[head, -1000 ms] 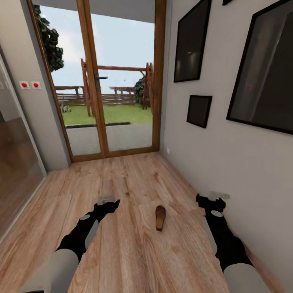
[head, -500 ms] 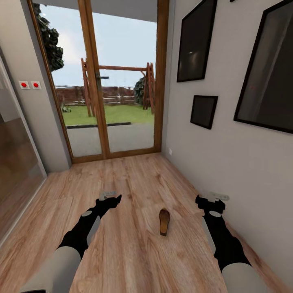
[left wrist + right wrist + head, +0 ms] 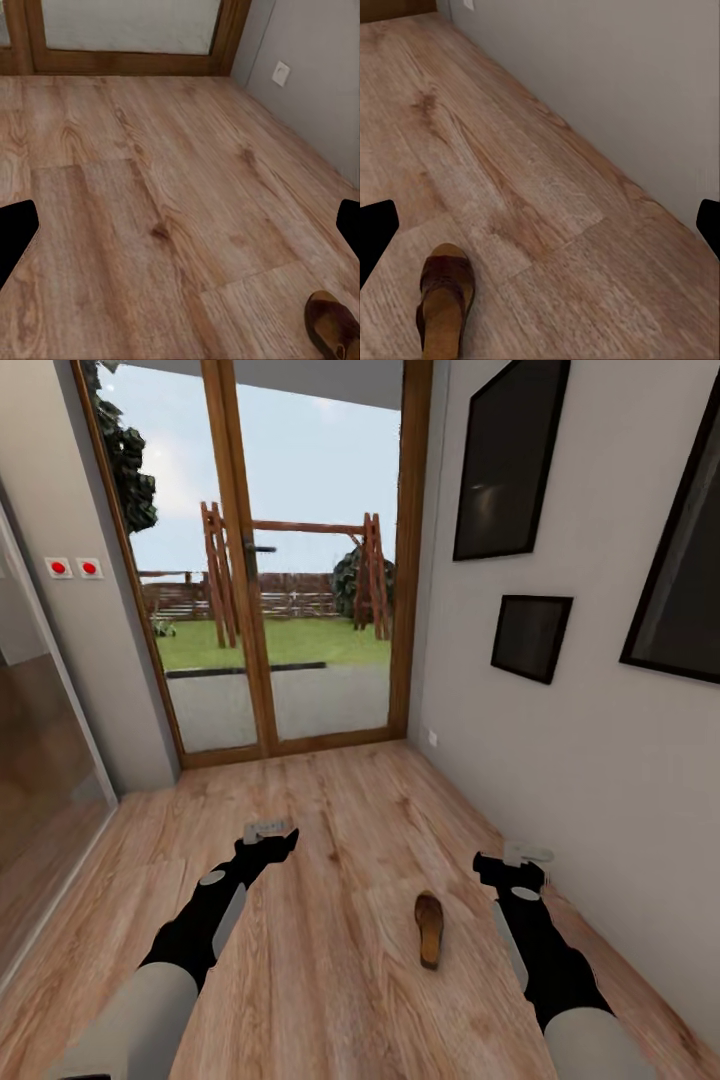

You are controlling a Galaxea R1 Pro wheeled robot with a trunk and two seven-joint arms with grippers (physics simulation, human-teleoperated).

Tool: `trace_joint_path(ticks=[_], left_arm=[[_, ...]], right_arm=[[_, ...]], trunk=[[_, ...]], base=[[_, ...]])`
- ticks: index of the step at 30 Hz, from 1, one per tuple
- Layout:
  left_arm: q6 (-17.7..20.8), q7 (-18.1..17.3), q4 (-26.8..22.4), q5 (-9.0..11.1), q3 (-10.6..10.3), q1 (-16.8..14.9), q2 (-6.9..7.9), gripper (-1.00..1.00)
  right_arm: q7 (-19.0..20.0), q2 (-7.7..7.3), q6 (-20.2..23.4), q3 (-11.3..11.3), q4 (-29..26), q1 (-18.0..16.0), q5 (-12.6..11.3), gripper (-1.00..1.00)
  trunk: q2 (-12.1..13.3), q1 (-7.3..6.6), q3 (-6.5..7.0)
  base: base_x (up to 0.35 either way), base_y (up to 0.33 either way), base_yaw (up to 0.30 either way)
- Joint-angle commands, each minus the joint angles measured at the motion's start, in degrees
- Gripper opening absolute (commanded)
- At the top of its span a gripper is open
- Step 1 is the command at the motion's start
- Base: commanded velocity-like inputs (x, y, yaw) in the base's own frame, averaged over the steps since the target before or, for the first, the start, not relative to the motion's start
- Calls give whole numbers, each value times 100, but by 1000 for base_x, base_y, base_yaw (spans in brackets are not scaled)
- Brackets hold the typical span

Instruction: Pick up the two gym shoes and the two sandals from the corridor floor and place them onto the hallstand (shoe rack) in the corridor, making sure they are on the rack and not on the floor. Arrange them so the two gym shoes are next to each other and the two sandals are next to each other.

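While both arms are hanging forward over the wooden floor [image 3: 330, 1000], the right gripper [image 3: 515, 857] is showing its fingers spread wide with nothing between them; the left gripper [image 3: 270, 838] is doing likewise. One sandal [image 3: 430, 926] is lying flat on the floor between the arms, just beside the right forearm and well apart from the left, so the right arm is nearer. Its long axis is running roughly toward the glass door [image 3: 290, 560]. In the left wrist view the sandal [image 3: 333, 327] is being cut off at the frame edge; which end is the toe is probably not decidable.
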Motion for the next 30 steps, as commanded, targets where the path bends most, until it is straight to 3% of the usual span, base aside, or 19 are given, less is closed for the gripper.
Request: trace_joint_path(ticks=[1,10,11,22,30], left_arm=[[45,-51,-8,12,4,-2,-8,100],[47,-51,-1,17,-263,-2,-7,100],[47,-51,-1,18,-284,-2,-8,100],[47,-51,6,17,-304,-2,-8,100],[47,-44,6,12,-309,-2,-8,100]], right_arm=[[27,2,41,-11,23,-3,18,100],[316,-1,40,-6,313,-3,10,100],[1288,3,40,3,393,-3,13,100],[1293,6,40,17,398,-3,16,100],[1276,6,38,1,393,-3,16,100]], trunk=[[-2,1,-6],[-2,1,-6],[-2,1,-6],[-2,1,-6],[-2,1,-6]], base=[[240,214,0],[240,214,0],[240,214,0],[250,206,0],[250,48,0]])
